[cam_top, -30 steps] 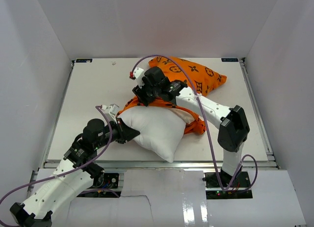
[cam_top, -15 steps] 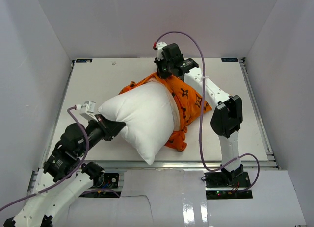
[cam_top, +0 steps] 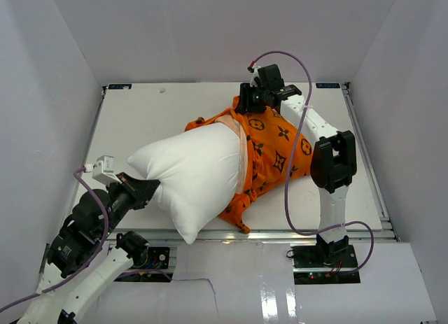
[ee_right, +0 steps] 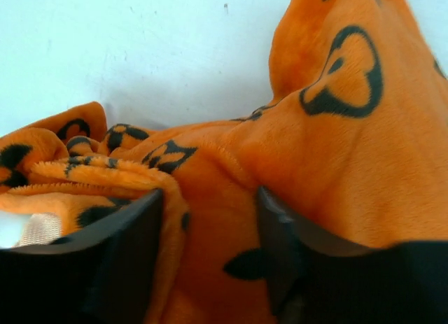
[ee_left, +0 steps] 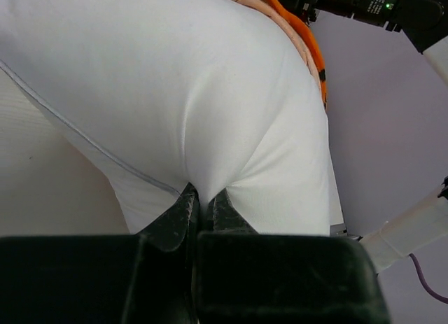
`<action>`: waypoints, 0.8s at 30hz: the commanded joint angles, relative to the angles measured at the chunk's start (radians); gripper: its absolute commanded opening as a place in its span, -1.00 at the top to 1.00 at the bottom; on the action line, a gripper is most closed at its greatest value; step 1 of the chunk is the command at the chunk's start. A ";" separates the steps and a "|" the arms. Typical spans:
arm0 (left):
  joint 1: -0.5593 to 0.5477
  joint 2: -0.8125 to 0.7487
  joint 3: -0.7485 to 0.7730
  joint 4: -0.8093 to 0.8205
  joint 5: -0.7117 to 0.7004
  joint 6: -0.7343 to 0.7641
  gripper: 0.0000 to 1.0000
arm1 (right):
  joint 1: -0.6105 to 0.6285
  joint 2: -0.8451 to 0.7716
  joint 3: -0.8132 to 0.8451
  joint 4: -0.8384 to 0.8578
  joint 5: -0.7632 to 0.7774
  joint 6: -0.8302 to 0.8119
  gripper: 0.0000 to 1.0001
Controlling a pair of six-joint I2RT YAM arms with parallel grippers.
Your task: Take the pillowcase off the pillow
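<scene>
The pillow (cam_top: 199, 173) lies across the middle-left of the counter (cam_top: 140, 114). Most of its white bulk is bare, and only its right end sits inside the mouth of the pillowcase (cam_top: 280, 145), which is bunched toward the far right. The left end effector (cam_top: 148, 189) is pressed together on the pillow's near-left side, and its wrist view shows only a thin fold of smooth fabric between the fingers (ee_left: 183, 210). The right end effector (cam_top: 252, 107) is open over the orange cover at its far edge.

The weakest point looks like that thin left pinch. If the arms pull apart while the cover's rim hugs the puffy end, the smooth fabric may slide free, and the pillow would then be dragged right with the cover. Whether a right grasp would also catch a pillow corner inside the cover cannot be told; if it does, pulling would separate nothing. The pillow's near corner reaches the counter's near edge, so a lost grip could tip it off.
</scene>
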 commanded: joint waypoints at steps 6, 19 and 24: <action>0.000 0.012 -0.049 0.111 -0.098 -0.032 1.00 | -0.090 -0.200 0.094 0.075 0.026 -0.057 -0.77; -0.001 0.014 -0.193 0.177 -0.105 -0.068 1.00 | -0.081 -0.915 -0.933 0.403 -0.038 0.070 -0.84; 0.000 0.032 -0.195 0.204 -0.082 -0.083 1.00 | 0.022 -1.174 -1.265 0.465 0.038 0.128 -0.83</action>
